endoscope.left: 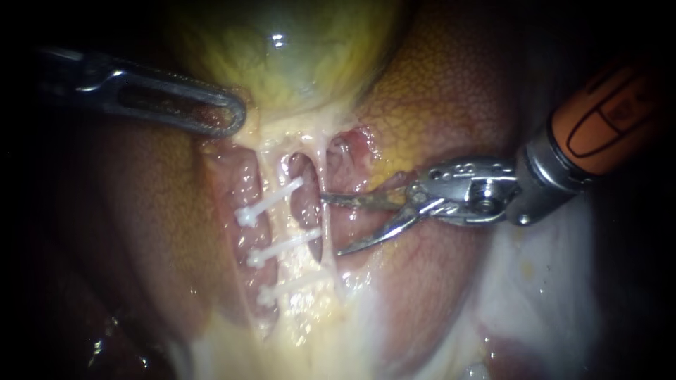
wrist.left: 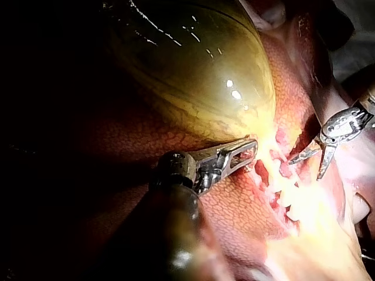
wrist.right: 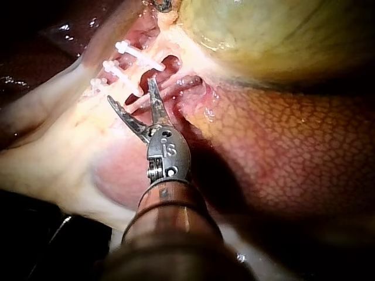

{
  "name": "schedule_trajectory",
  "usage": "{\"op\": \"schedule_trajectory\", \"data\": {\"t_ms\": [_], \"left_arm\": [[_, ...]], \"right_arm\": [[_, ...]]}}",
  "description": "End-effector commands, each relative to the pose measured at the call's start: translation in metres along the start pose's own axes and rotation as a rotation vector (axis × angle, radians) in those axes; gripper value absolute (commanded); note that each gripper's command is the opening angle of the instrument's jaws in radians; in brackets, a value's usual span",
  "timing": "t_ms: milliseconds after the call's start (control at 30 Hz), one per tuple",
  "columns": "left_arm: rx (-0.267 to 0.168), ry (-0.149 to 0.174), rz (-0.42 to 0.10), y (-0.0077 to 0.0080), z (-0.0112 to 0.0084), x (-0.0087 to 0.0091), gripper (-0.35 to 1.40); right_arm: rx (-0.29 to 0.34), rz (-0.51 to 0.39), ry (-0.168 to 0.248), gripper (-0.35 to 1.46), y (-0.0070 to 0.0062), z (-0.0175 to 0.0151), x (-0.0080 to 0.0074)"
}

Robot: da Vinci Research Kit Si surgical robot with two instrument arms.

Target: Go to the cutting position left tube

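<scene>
Under the yellow-green gallbladder [endoscope.left: 289,56] run two pale tubes. The left tube [endoscope.left: 270,176] carries three white clips [endoscope.left: 271,203] across it, also seen ahead of the blades in the right wrist view [wrist.right: 137,55]. The right tube [endoscope.left: 322,176] is bare. My right instrument [endoscope.left: 332,225] has two thin blades standing open, their tips at the right tube's right side, apart from the left tube. They also show open in the right wrist view [wrist.right: 130,92] and the left wrist view [wrist.left: 306,168]. My left instrument [endoscope.left: 236,116] holds its slotted jaws shut on tissue at the gallbladder's lower end [wrist.left: 243,151].
Mottled red-brown liver [endoscope.left: 451,91] lies on both sides of the tubes. Pale yellowish tissue [endoscope.left: 317,331] spreads below the clips. A dark window [endoscope.left: 304,186] opens between the two tubes.
</scene>
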Motion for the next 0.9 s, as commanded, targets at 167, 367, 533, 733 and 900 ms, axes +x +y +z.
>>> {"op": "schedule_trajectory", "data": {"t_ms": [167, 367, 533, 733, 900], "left_arm": [[0.000, 0.000, 0.000, 0.0000, 0.0000, 0.0000, -0.35], [0.000, 0.000, 0.000, 0.0000, 0.0000, 0.0000, -0.35], [0.000, 0.000, 0.000, 0.0000, 0.0000, 0.0000, -0.35], [0.000, 0.000, 0.000, 0.0000, 0.0001, 0.0000, -0.35], [0.000, 0.000, 0.000, 0.0000, 0.0001, 0.0001, -0.35]], "right_arm": [[0.003, -0.008, -0.004, 1.24, 0.0007, 0.0009, -0.0006], [0.008, -0.011, -0.009, 1.24, 0.0018, 0.0017, -0.0017], [0.022, 0.033, -0.011, 1.24, 0.0025, 0.0020, -0.0015], [0.056, 0.057, -0.011, 1.24, 0.0031, 0.0027, -0.0011], [0.101, 0.086, 0.027, 1.24, 0.0034, 0.0032, -0.0007]]}}
